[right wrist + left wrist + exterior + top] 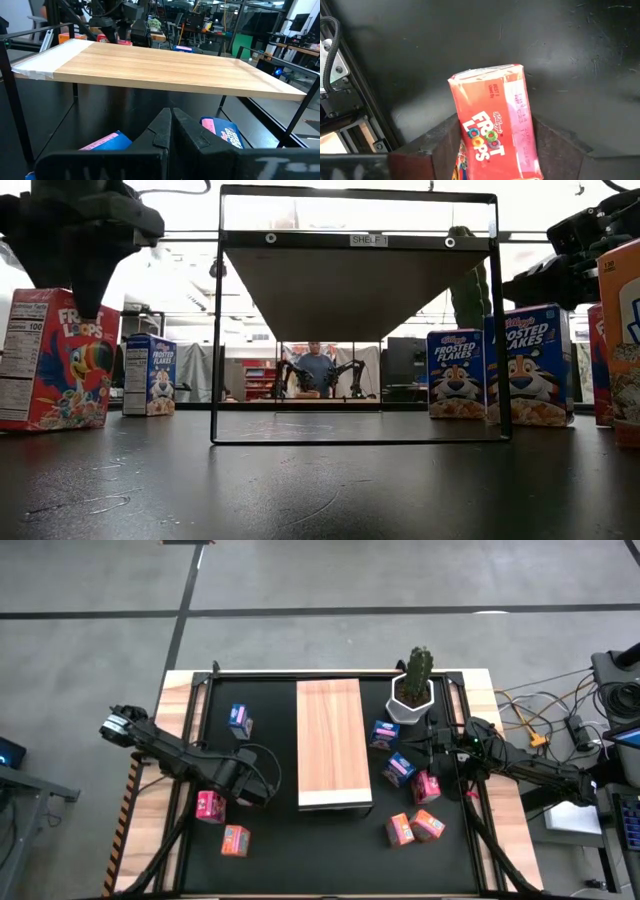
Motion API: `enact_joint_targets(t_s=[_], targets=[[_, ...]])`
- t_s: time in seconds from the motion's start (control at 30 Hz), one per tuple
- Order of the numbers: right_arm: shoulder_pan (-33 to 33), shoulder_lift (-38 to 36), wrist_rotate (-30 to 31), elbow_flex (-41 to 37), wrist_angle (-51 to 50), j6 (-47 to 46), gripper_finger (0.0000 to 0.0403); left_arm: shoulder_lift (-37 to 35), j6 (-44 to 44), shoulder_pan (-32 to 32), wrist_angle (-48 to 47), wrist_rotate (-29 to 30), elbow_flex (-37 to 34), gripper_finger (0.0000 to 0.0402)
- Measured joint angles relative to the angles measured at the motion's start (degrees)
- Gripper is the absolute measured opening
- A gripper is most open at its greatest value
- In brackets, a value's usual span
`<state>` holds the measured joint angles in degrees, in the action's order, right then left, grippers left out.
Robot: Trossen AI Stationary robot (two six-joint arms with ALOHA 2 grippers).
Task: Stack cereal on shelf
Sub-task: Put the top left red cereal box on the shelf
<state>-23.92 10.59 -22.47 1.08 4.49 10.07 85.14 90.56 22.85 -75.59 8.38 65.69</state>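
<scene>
With left tool half-open astride the small red cardboard Froot Loops cereal box, centre the fingers on both sides, squeeze squarely, then lift straight up toward the long light wood shelf board off to the tool's side; right tool closed and empty, waiting near the blue boxes.

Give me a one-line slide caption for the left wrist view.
Left gripper straddles a red Froot Loops box on the black mat, fingers either side.

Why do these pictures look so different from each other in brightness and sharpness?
Low view: bright room light behind turns the shelf underside and arms into dark shapes, and the mat shows pale sheen. Left wrist view: the Froot Loops box is sharp, the left gripper around it blurred. Right wrist view: the near fingers are blurred, the board is evenly lit.
</scene>
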Motion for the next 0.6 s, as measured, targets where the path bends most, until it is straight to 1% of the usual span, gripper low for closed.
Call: enact_joint_targets(t_s=[0.17,0.3,0.37,0.43,0.5,0.6], targets=[[0.00,0.00,0.01,0.00,0.00,0.00,0.0009,0.00,0.00,0.00,0.07,0.00,0.01,0.0154],[0.00,0.00,0.01,0.00,0.00,-0.01,0.0009,-0.03,-0.65,-0.02,-0.46,-0.02,1.34,0.0143],[0.00,0.00,0.01,0.00,0.00,0.00,0.0009,-0.15,-2.68,-0.42,-1.21,0.03,4.01,0.0144],[0.00,0.00,0.01,0.00,0.00,-0.02,0.0009,-0.20,-4.83,-1.17,-4.00,0.61,7.52,0.0147],[0.00,0.00,0.01,0.00,0.00,-0.02,0.0009,-0.22,-6.38,-2.04,-6.99,3.14,11.95,0.0148],[0.00,0.00,0.01,0.00,0.01,-0.02,0.0009,-0.26,-10.28,-3.65,-9.11,8.70,18.96,0.0148]])
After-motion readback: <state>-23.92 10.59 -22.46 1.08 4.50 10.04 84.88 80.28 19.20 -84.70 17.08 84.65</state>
